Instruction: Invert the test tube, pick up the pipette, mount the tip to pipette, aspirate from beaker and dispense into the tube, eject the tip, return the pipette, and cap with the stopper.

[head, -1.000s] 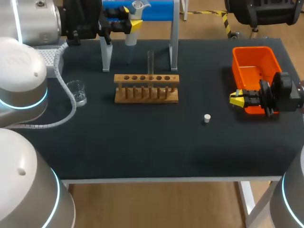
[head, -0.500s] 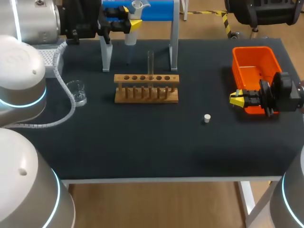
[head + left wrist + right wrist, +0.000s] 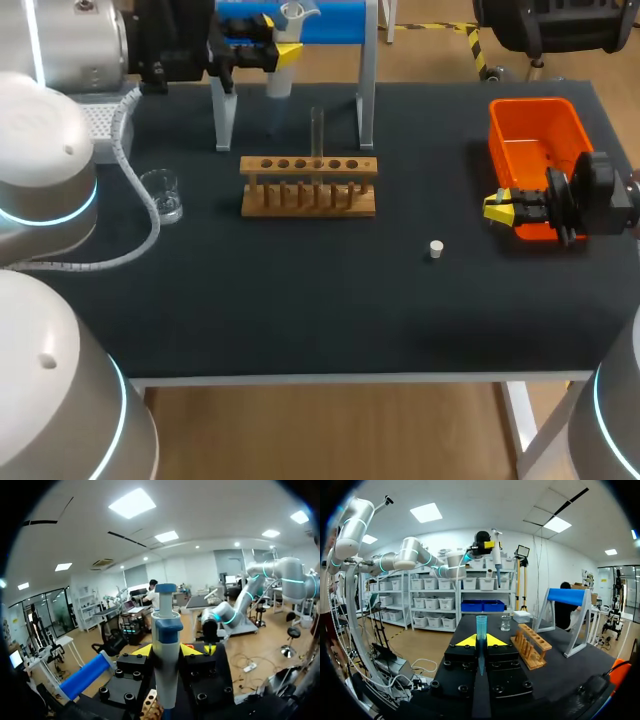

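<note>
Now, your left gripper is clenched on the pipette, with one yellow finger on each side of its body just below the blue collar. It holds the pipette nose-down beside the blue stand at the far edge of the table. Your right gripper is closed on the tip, a slim blue cone whose wide mouth points up. That arm sits just beside the orange bin, well apart from the pipette.

The tube stands upright in the wooden rack. The beaker sits on the left arm's side of the rack, and the stopper lies on the cloth nearer the right arm.

Mounting the tip looks like the step in hand. Expect the pipette to be light and stiff, so your grip on its body should bear a firm push. The tip is thin, hollow and probably slick, and it may tilt or slide down between the fingers under that push. Line the nose up with the mouth squarely and press along the tip's axis. Treat the tube as fragile glass. The stopper is small and may roll, so pinch it by its sides.
</note>
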